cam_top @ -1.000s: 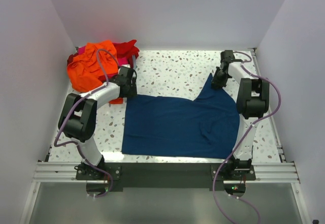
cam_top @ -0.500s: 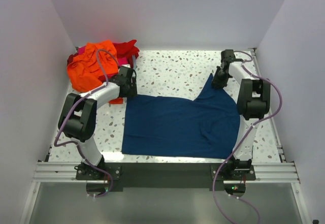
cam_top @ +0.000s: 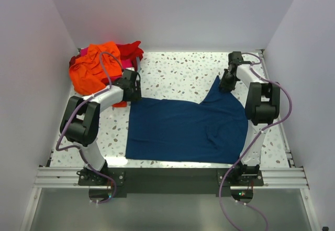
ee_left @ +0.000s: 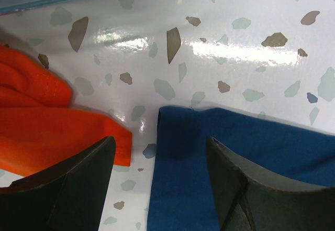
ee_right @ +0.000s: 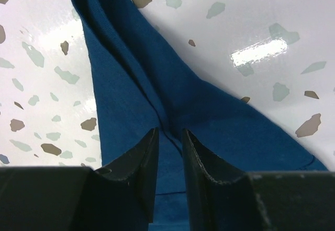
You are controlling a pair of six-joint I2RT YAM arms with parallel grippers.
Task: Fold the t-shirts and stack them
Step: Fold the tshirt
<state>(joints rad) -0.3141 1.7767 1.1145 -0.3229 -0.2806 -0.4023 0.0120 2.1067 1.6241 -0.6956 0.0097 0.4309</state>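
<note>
The navy blue t-shirt (cam_top: 183, 129) lies spread flat in the middle of the table, with one corner pulled up toward the far right. My right gripper (cam_top: 225, 83) sits at that corner; in the right wrist view its jaws (ee_right: 169, 132) are nearly closed on a raised fold of the navy cloth (ee_right: 136, 74). My left gripper (cam_top: 131, 90) is open at the shirt's far left corner. In the left wrist view (ee_left: 159, 142) its jaws straddle the navy corner (ee_left: 235, 152) and the hem of the orange t-shirt (ee_left: 42, 126). No white print shows.
A crumpled pile stands at the far left corner: the orange t-shirt (cam_top: 97, 66) on top, the red t-shirt (cam_top: 131, 49) and a bit of the magenta one (cam_top: 127, 62) behind. Speckled tabletop (cam_top: 178, 74) is bordered by white walls.
The right arm has shifted very slightly to the right. The left arm and the shirts have not visibly moved.
</note>
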